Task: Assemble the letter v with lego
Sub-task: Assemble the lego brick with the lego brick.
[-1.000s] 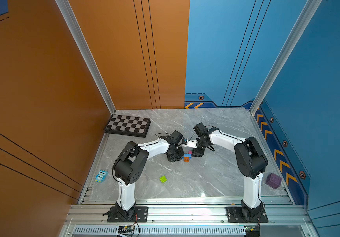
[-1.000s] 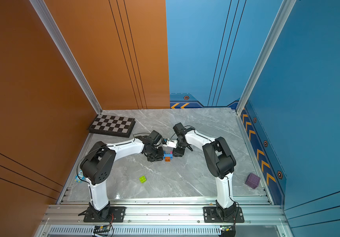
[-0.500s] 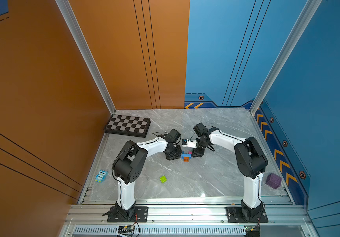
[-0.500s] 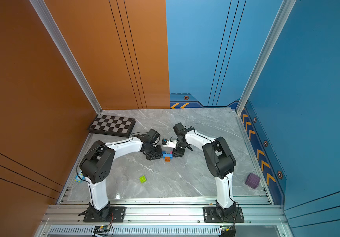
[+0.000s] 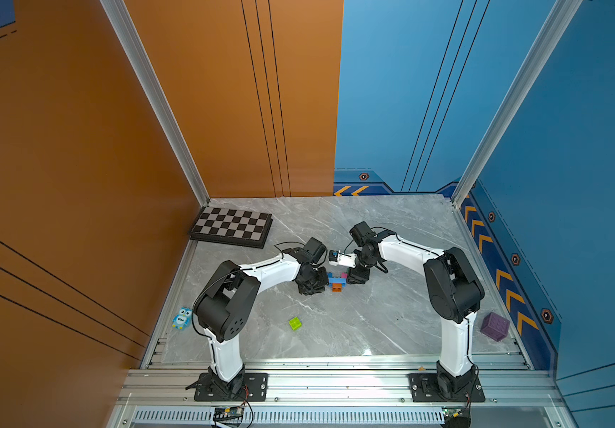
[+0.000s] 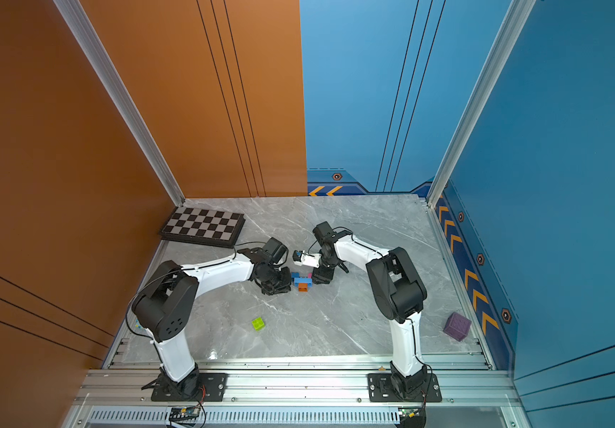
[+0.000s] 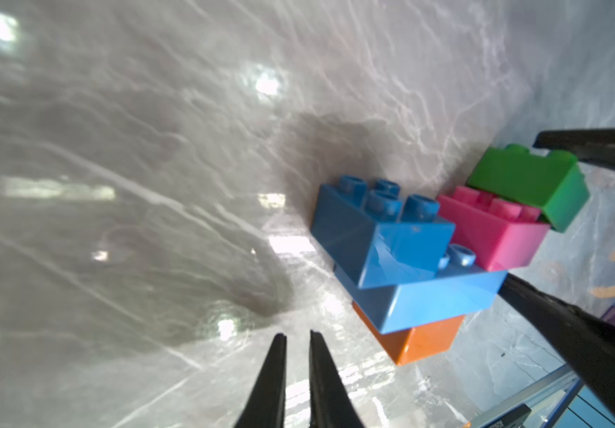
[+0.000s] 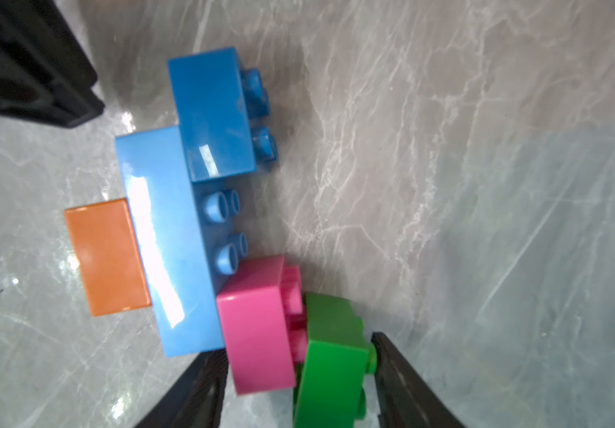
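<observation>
The partly built letter v lies flat on the marble table between both grippers, seen in both top views. In it an orange brick joins a light-blue brick, which carries a blue brick and a pink brick. A green brick sits on the pink one. My right gripper is part open around the pink and green bricks, one finger on the green studs. My left gripper is shut and empty, just beside the orange end. A loose lime lego lies nearer the front.
A folded chessboard lies at the back left. A blue owl toy sits by the left edge, next to the left arm's elbow. A purple studded cube stands at the front right. Walls close three sides.
The left wrist has drawn back slightly from the right wrist. The brick figure and the lime brick have not moved.
</observation>
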`<state>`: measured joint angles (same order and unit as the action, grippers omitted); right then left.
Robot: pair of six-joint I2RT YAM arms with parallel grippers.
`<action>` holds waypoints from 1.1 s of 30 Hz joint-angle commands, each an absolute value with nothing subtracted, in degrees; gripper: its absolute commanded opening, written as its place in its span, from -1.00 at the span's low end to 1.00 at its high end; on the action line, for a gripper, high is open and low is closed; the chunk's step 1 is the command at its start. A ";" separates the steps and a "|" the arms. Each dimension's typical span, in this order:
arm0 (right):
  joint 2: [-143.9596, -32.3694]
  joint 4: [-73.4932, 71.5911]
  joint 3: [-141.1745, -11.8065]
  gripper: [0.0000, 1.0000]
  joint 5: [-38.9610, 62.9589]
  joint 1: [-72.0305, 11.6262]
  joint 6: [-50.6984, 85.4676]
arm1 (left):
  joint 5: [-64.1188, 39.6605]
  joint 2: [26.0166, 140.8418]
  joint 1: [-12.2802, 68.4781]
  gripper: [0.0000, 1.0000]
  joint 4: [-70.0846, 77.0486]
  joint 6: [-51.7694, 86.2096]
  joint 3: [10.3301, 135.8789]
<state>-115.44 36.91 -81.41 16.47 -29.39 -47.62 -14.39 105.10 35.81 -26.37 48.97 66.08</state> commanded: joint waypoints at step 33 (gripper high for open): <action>-113.86 36.90 -80.57 0.32 18.96 -29.71 -47.55 | -12.64 112.78 33.14 -0.67 -25.67 48.97 72.98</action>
<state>-115.42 36.84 -80.62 17.10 -29.15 -47.59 -13.85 111.24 34.02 -24.77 49.98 71.83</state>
